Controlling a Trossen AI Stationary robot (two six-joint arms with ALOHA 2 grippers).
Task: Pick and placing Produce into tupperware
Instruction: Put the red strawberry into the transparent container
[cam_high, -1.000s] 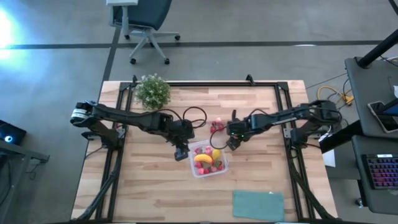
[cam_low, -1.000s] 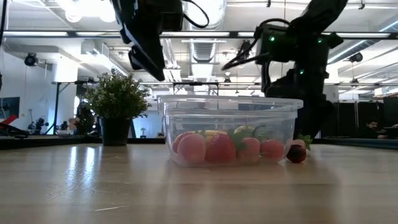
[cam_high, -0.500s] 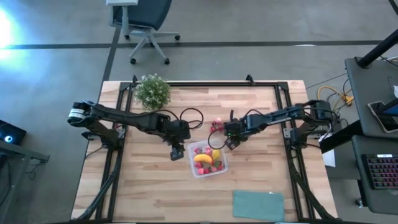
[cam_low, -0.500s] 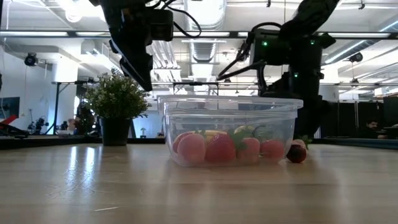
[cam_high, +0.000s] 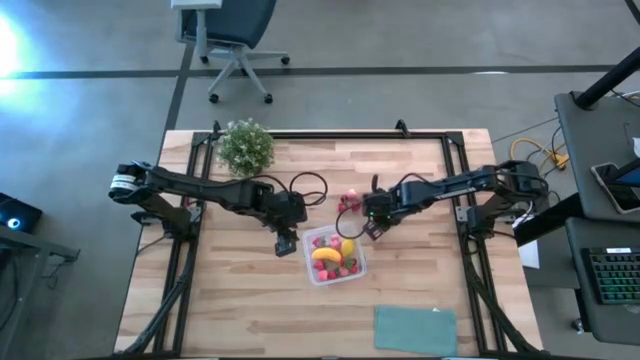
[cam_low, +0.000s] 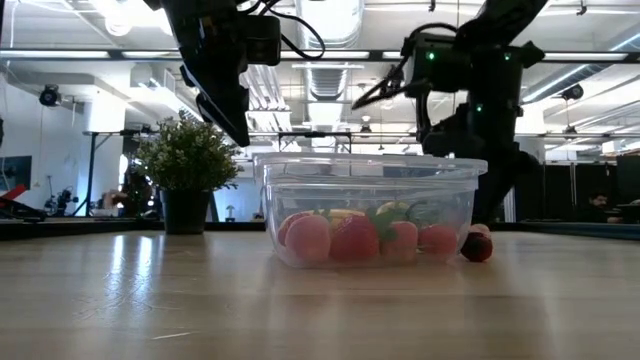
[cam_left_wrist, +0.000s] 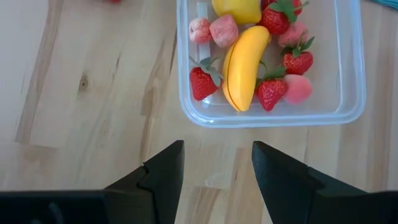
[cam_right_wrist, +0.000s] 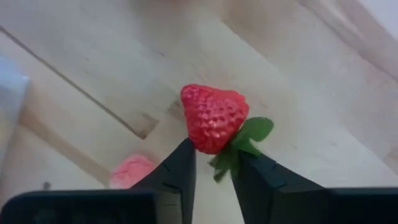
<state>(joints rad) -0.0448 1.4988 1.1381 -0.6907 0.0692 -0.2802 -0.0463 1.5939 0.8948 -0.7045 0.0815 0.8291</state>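
Between the right end effector (cam_right_wrist: 211, 163) fingers, a clamped strawberry (cam_right_wrist: 214, 117), leaves partly hidden; left end effector (cam_left_wrist: 217, 163) released.

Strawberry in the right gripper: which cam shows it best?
Right wrist view. The strawberry sits mid-frame, its green leaves pinched between the right gripper's fingers, above bare table. The high view shows only the gripper beside the tupperware, the berry hidden. The low and left wrist views don't show it.
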